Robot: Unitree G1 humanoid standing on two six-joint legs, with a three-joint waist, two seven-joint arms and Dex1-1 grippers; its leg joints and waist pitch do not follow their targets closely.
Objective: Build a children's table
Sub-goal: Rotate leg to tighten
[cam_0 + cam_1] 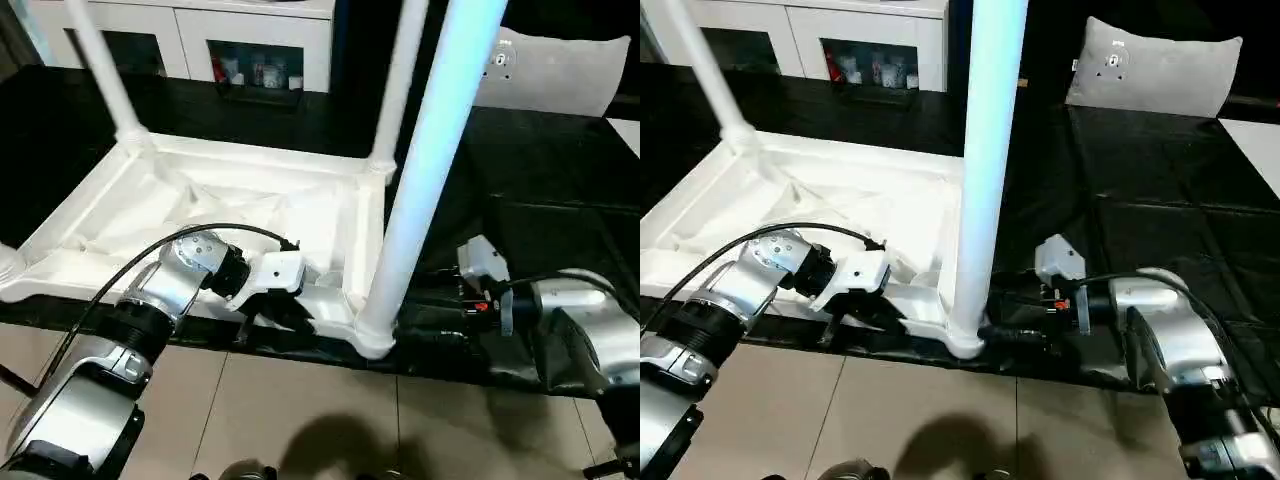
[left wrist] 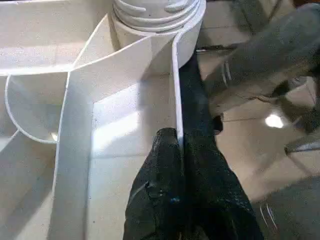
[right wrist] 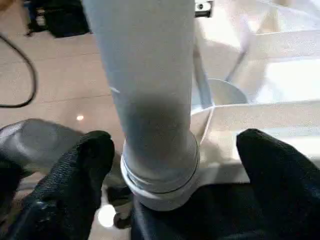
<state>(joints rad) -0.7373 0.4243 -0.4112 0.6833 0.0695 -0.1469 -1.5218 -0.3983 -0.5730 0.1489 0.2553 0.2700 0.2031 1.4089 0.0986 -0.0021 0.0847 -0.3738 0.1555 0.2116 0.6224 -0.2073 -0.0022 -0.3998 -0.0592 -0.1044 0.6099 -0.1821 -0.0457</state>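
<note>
The children's table lies upside down: its white tabletop (image 1: 250, 200) shows its ribbed underside on a black mat. Two far legs (image 1: 105, 75) (image 1: 400, 80) stand in their back corner sockets. A third leg (image 1: 425, 170) stands upright in the near right corner socket (image 2: 157, 15). My left gripper (image 2: 180, 137) is shut on the tabletop's thin near rim wall (image 2: 176, 90), just left of that socket. My right gripper (image 3: 172, 155) is open at the base of the near leg (image 3: 150, 75). One black finger (image 3: 80, 170) stands on each side of the leg, a little apart from it.
A white cabinet with glass doors (image 1: 250, 45) stands behind the table. A flat grey cushion-like panel (image 1: 1155, 65) leans at the back right. The black mat (image 1: 540, 180) spreads out to the right. Tiled floor (image 1: 300, 410) runs along the near edge.
</note>
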